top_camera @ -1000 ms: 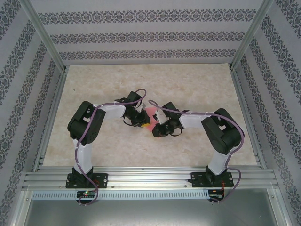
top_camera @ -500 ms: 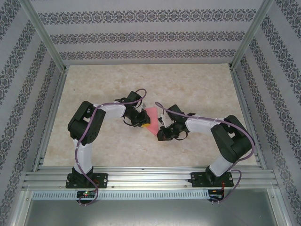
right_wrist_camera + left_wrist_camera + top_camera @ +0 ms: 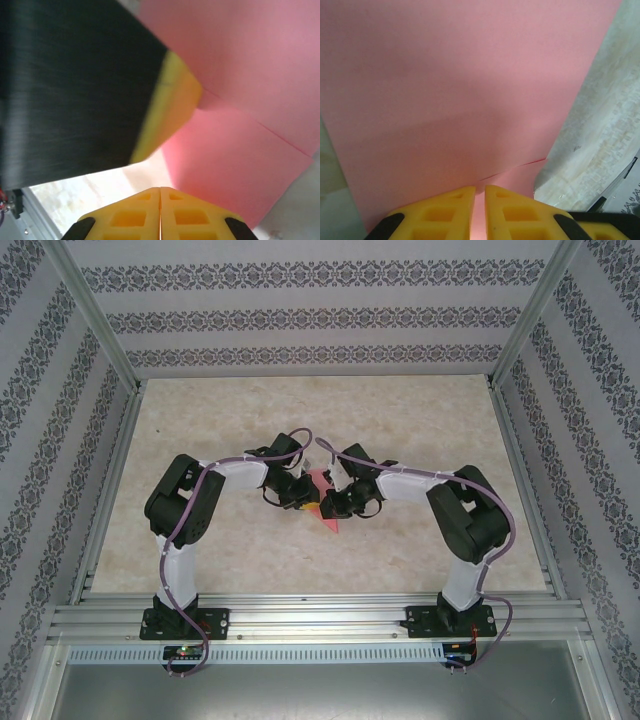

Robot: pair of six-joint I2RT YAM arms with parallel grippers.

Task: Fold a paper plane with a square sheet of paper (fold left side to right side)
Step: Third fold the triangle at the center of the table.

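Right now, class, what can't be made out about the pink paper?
Top view: both wrists cover the pink paper; fold shape unreadable.
Left wrist view: paper runs off frame; whether the left pincer pinches it is unclear.
Right wrist view: the blurred left pincer hides one side.

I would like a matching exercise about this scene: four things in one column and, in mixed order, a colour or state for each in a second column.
Column one:
1 left gripper
2 right gripper
3 square sheet of paper
4 table

Column two:
a beige, marbled
b fingers pressed together, no paper seen between them
c pink, with a fold line
d closed on the paper's edge

Pairs: 1-d, 2-b, 3-c, 4-a
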